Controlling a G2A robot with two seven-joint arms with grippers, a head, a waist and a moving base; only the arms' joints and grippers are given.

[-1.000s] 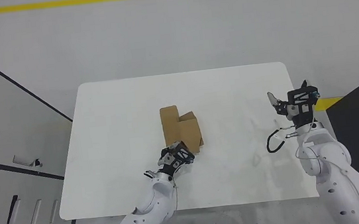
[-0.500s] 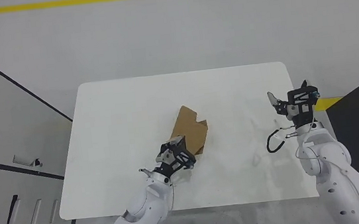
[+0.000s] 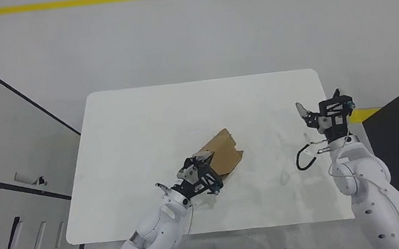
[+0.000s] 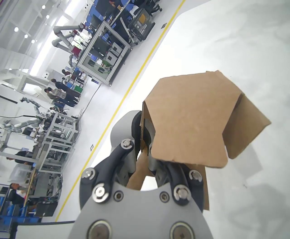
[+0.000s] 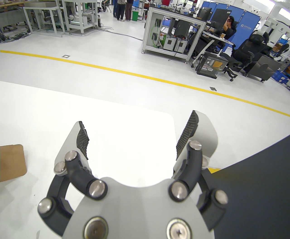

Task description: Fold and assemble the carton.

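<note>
The brown cardboard carton (image 3: 222, 154) sits a little on the robot's side of the middle of the white table (image 3: 140, 124), turned at a slant to the table's edges. It is only partly folded: in the left wrist view 1 broad panel faces the camera and a second flap juts out beyond it at an angle (image 4: 190, 122). Whether its far end rests on the tabletop or hangs just above it, I cannot tell.

The left gripper (image 3: 204, 174) is at the carton's near end, the end closest to the robot, and the carton stretches away from it toward the far right. The gripper is pinching the carton: the left wrist view has the edge of a cardboard wall running between the 2 fingers (image 4: 142, 135), 1 finger (image 4: 126, 133) on the outside of the wall and the other mostly covered by the panel.

The right gripper (image 3: 308, 115) is well apart from the carton, near the table's right edge. Its 2 fingers are spread wide with nothing between them (image 5: 138, 133), and from there a corner of the carton (image 5: 11, 161) shows off to the side. A black cable (image 3: 307, 158) loops beside that arm's wrist.
</note>
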